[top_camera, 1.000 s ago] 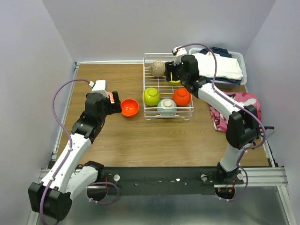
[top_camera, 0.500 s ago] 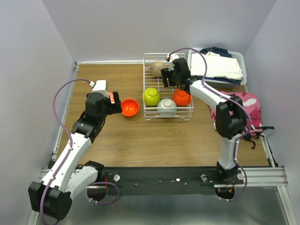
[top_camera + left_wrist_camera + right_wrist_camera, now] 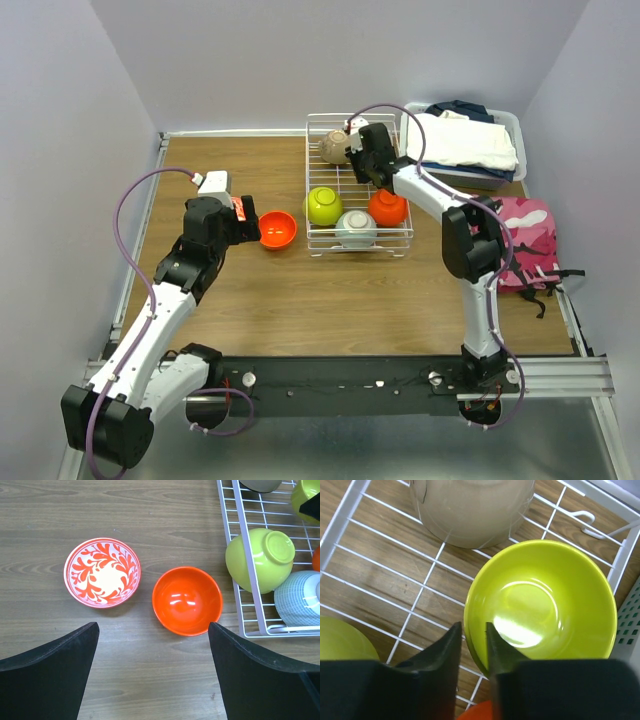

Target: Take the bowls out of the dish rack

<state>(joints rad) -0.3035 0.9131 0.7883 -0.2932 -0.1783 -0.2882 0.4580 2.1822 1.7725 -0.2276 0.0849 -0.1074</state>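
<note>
The white wire dish rack (image 3: pixel 310 190) holds a taupe bowl (image 3: pixel 334 147), an upturned lime-green bowl (image 3: pixel 323 205), a pale blue bowl (image 3: pixel 355 228) and an orange bowl (image 3: pixel 387 207). A second lime-green bowl (image 3: pixel 545 605) stands upright in the rack behind them. My right gripper (image 3: pixel 471 627) is shut on its near rim, one finger inside and one outside. On the table left of the rack sit an orange bowl (image 3: pixel 187 600) and a white-and-red patterned bowl (image 3: pixel 102 572). My left gripper (image 3: pixel 152 630) hovers open just short of them, holding nothing.
A grey bin of folded clothes (image 3: pixel 465 140) stands right of the rack. A pink patterned bag (image 3: pixel 505 235) lies at the right edge. Purple walls close in the table on three sides.
My right gripper has come down at the back of the rack and closed its jaws over the lime-green bowl's rim. The left arm has not moved.
</note>
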